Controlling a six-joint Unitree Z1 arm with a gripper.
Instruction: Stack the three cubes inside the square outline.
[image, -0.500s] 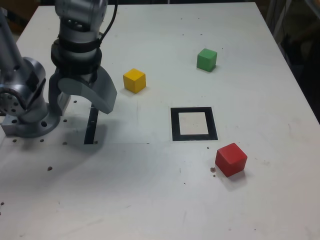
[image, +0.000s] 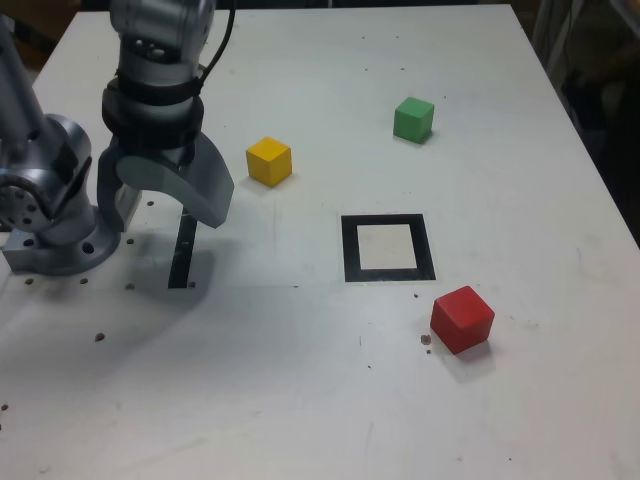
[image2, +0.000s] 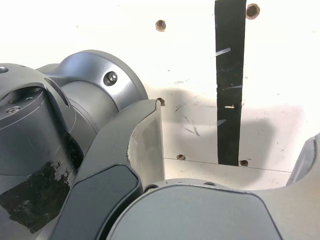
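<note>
In the exterior view three cubes lie apart on the white table: the yellow cube (image: 269, 161) left of centre, the green cube (image: 413, 119) further back, the red cube (image: 462, 319) towards the front right. The square outline (image: 388, 247), black with a white centre, sits between them with nothing in it. My gripper (image: 160, 205) hangs open and empty at the exterior view's left, near the arm's base, well away from every cube. The wrist view shows the gripper (image2: 230, 145) with its jaws wide apart over bare table; no cube appears there.
A narrow black strip (image: 183, 250) (image2: 230, 80) lies on the table under the gripper. The arm's grey base (image: 50, 215) stands at the exterior view's left edge. Small holes dot the table (image: 300, 400) around it.
</note>
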